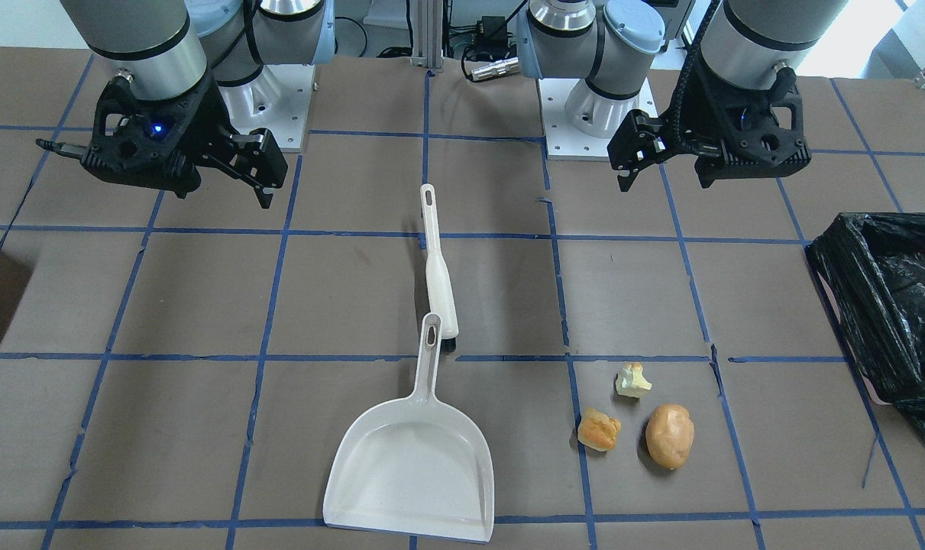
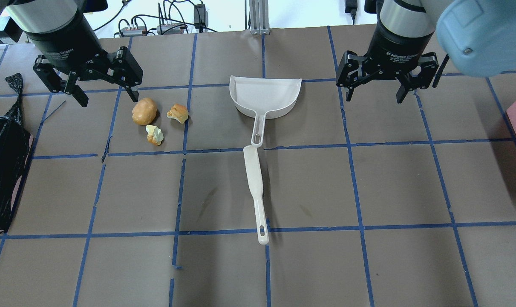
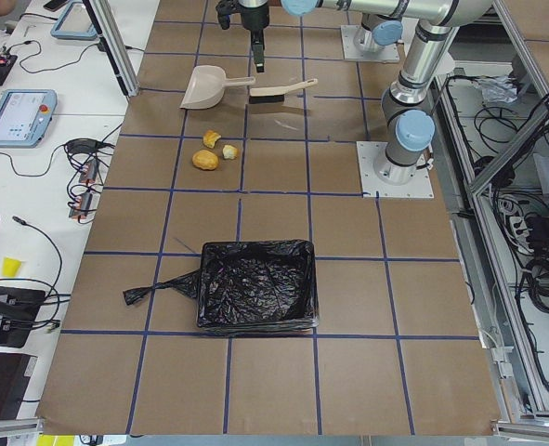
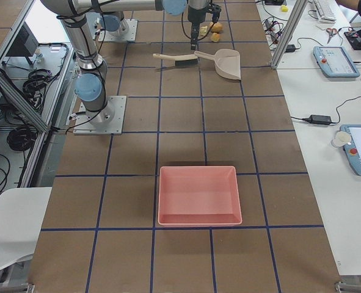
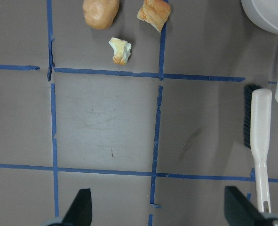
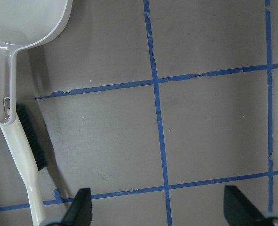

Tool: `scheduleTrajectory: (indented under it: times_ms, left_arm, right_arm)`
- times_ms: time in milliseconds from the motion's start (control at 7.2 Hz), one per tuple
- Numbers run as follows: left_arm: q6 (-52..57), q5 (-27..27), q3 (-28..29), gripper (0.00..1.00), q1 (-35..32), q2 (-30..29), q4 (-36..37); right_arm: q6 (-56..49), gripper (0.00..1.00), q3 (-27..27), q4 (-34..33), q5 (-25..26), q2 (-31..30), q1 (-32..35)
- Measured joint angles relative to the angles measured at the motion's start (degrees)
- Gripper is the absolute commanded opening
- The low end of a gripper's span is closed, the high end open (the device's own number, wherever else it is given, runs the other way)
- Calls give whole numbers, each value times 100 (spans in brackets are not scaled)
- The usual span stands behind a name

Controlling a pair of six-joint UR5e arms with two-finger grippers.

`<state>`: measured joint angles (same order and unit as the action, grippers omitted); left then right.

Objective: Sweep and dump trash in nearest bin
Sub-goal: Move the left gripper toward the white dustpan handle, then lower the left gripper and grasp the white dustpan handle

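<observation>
The trash lies together on the brown table: a tan potato, a bread chunk and an apple-core bit. My left gripper is open and empty, raised above the table just left of the potato. The black-bagged bin stands at the table's left edge. A white dustpan lies mid-table with a white brush right behind its handle. My right gripper is open and empty, raised to the right of the dustpan. The left wrist view shows the potato, bread and apple core.
A pink tray sits at the table's right end, far from the trash. Blue tape lines grid the table. The brush's black bristles face down. The arm bases stand at the table's robot side.
</observation>
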<state>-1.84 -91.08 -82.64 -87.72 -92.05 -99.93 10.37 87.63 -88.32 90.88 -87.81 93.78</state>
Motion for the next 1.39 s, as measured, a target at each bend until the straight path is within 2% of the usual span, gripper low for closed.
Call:
scheduleTrajectory:
  times_ms: [556,834,973,1390]
  left_arm:
    - [-59,5,-56,100,-8,65,-19]
    - [-79,88,-49,100,-118,-84,-37]
    - [-84,170,-43,100,-311,-313,106]
    - [-385,326,-50,100,-1026,-1264,1420]
  right_arm:
    - [0,100,-8,10,-4,-7,8]
    - [0,100,-8,8,-1,-8,16]
    - [0,100,-4,8,0,-6,17]
    - [0,100,3,4,6,0,18]
